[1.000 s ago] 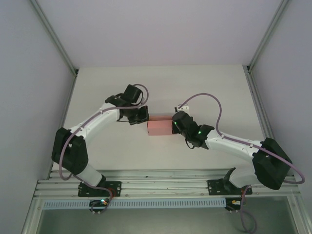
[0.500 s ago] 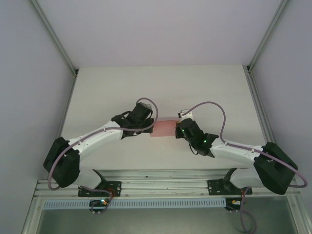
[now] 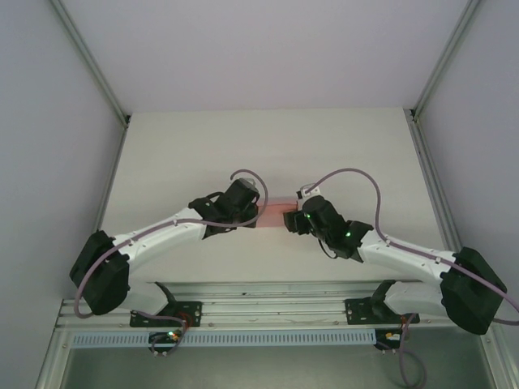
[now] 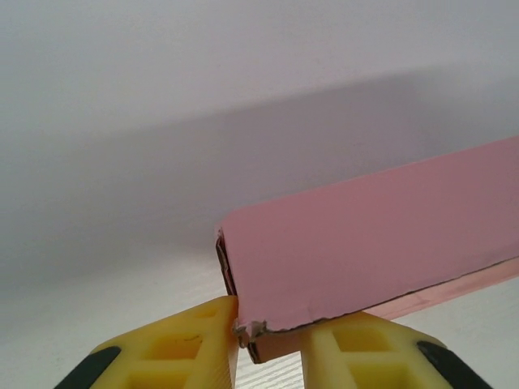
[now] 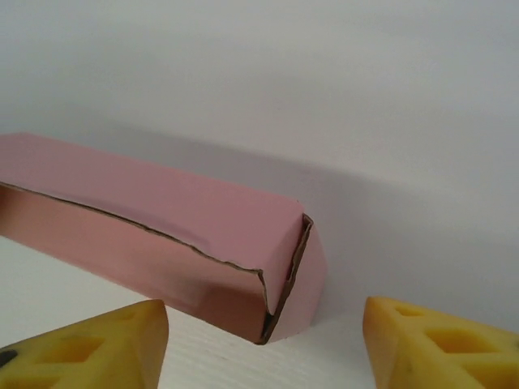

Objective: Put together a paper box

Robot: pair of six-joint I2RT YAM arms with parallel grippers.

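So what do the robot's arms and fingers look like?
The left arm and right arm are white tubes with chunky black joints. A thin purple cable loops along each. The right arm has small green lights. The gripper fingers are yellow blocks with hollow pockets.

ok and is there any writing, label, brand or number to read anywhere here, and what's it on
None: no text can be read anywhere in these views.
The paper box is plain pink on every face that shows, with no print or label.
The green lights on the right arm are lamps, not signs.
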